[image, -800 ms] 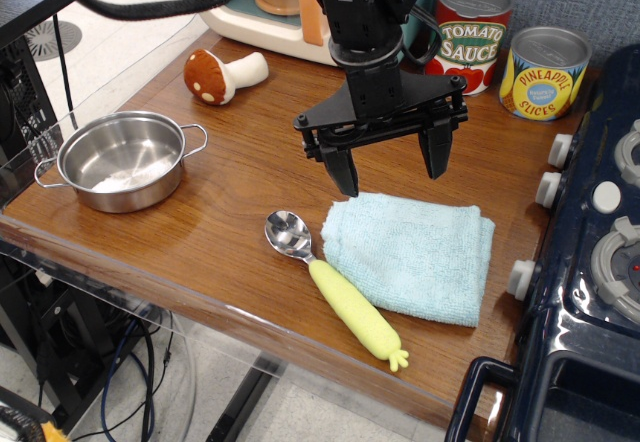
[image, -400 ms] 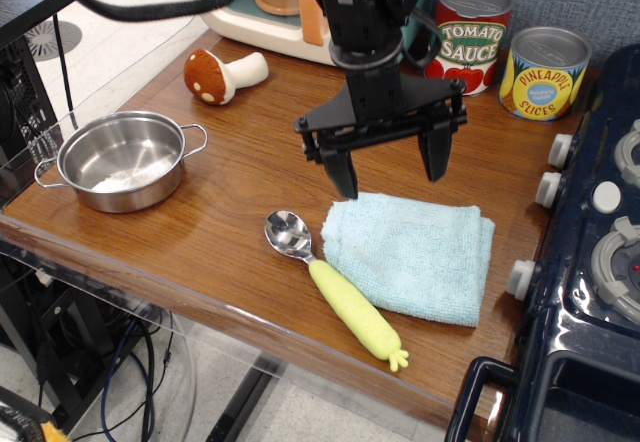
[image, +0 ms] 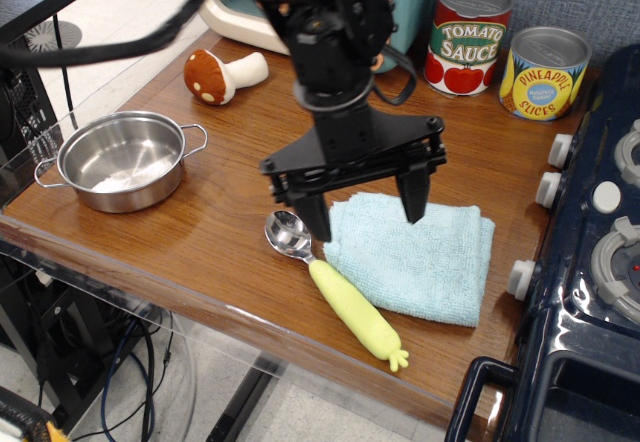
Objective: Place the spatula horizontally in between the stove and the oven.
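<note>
The spatula [image: 340, 287] lies on the wooden table near the front edge, its shiny metal bowl at the upper left and its pale yellow-green corn handle running down to the right. My gripper [image: 365, 210] is open and empty, fingers pointing down, hanging just above and behind the spatula's bowl and over the left edge of a light blue cloth. The navy stove [image: 590, 262] fills the right side. The cream and teal oven [image: 240, 17] stands at the back, mostly hidden by my arm.
A light blue cloth [image: 420, 257] lies next to the spatula. A steel pot [image: 122, 159] sits at the left. A toy mushroom [image: 220, 74] lies at the back left. A tomato sauce can [image: 468, 37] and a pineapple can [image: 543, 72] stand at the back.
My gripper has moved forward and left, from above the cloth's back edge to just over the spatula's bowl. It stays open. The spatula has not moved.
</note>
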Controlling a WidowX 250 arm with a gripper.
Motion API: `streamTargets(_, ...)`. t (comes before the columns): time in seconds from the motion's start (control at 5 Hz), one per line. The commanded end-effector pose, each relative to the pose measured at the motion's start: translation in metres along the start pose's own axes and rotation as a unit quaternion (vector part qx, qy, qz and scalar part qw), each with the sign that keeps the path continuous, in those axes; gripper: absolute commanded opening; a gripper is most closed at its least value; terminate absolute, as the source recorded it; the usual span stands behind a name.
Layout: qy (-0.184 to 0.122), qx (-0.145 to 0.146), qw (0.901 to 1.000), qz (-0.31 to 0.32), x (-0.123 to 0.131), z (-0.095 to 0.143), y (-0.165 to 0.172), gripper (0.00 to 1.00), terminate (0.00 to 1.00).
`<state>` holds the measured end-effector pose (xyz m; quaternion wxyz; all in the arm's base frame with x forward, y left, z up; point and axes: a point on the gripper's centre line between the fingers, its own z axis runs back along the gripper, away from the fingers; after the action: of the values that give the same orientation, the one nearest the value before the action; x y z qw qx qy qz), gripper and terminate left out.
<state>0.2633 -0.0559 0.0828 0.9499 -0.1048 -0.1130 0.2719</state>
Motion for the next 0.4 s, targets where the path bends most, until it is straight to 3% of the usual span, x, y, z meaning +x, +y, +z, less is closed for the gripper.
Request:
streamTargets(0.0,-0.003,0.044,0.9989,-0.015,-0.024,-0.001,-0.001,1.00,0.00)
streamTargets(0.2,0.007,0.073,0.9970,-0.023,-0.032,-0.017,-0.002,1.00,0.00)
